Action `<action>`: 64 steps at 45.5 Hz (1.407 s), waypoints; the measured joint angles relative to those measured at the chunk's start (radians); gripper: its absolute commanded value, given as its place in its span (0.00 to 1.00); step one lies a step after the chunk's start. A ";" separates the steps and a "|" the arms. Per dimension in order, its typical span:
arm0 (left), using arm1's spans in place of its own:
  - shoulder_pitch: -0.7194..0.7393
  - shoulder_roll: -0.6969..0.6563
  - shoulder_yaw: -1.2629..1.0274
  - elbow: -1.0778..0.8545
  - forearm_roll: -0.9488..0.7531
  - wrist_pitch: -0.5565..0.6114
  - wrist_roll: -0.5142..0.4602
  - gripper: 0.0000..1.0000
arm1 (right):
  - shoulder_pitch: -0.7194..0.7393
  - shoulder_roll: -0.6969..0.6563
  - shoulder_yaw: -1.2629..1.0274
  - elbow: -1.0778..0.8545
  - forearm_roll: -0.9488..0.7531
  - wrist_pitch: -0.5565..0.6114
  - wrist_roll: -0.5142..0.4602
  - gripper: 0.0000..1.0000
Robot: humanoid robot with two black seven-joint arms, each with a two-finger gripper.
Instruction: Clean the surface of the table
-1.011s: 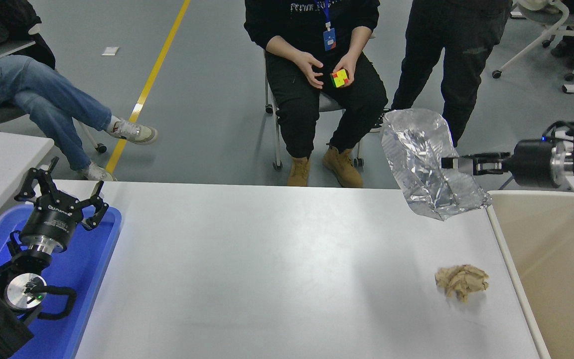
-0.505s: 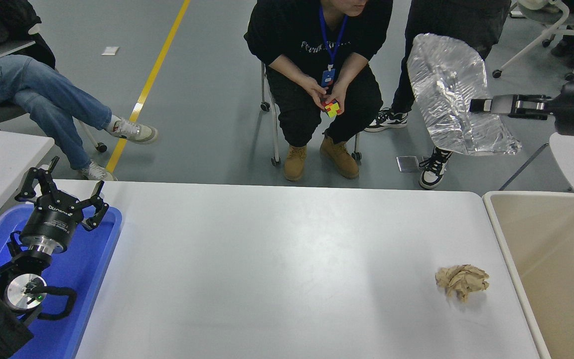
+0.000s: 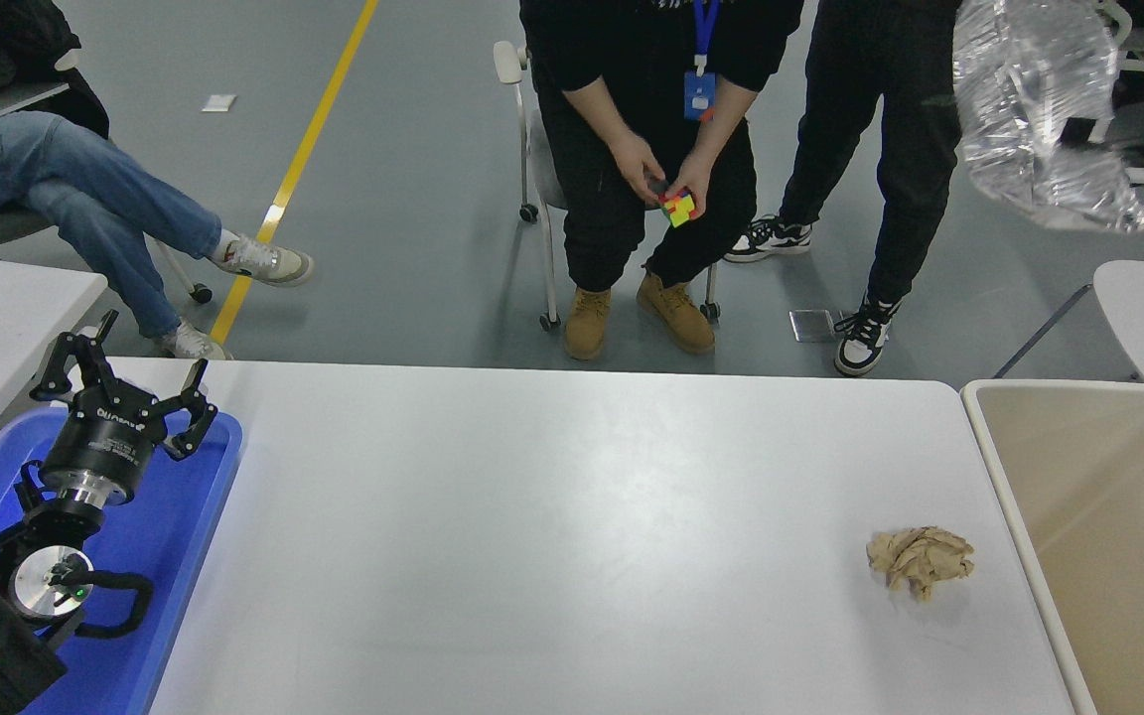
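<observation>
Grey floor with a yellow line (image 3: 306,149) runs behind the white counter (image 3: 572,536), which fills the lower half of the view and is the surface we are meant to clean. On it we have one crumpled tan paper wad (image 3: 920,562) lying near the right edge, just beside the beige bin (image 3: 1108,526) that stands against the counter's right end.

Our left gripper (image 3: 125,382) is parked at the lower left above the blue tray (image 3: 175,526), its fingers (image 3: 197,422) spread wide and holding nothing; the counter starts just to its right, and the wad lies well apart from it, across the full width of the surface.

High at the upper right a crinkled silvery foil bag (image 3: 1039,109) hangs in the air, above and beyond the bin. Our right arm is hard to make out there (only a dark blur shows behind the bag), but its fingers are closed and they grip the bag. The bag is well clear of the counter, touching nothing on it.

Beyond the far edge a seated person turns a coloured puzzle cube (image 3: 677,207) in both hands, another person stands beside them, and a third in jeans (image 3: 85,199) sits at the upper left.
</observation>
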 measured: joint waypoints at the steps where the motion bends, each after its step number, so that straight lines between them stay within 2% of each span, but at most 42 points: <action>1: 0.000 0.000 0.000 0.000 0.000 0.000 0.000 1.00 | -0.008 0.002 0.000 -0.013 0.008 0.001 -0.003 0.00; 12: 0.000 0.000 0.000 0.000 0.000 0.000 0.000 1.00 | -0.119 0.038 0.002 -0.177 0.116 0.006 -0.071 0.00; 37: 0.000 0.000 0.000 0.000 0.000 0.000 0.000 1.00 | -0.281 0.065 0.014 -0.312 0.206 -0.017 -0.361 0.00; 50: 0.000 0.000 0.000 0.000 0.000 0.000 0.000 1.00 | -0.382 0.107 0.016 -0.328 0.252 -0.091 -0.476 0.00; 64: 0.000 0.000 0.000 0.000 0.000 0.000 0.000 1.00 | -0.516 0.225 0.017 -0.333 0.316 -0.247 -0.610 0.00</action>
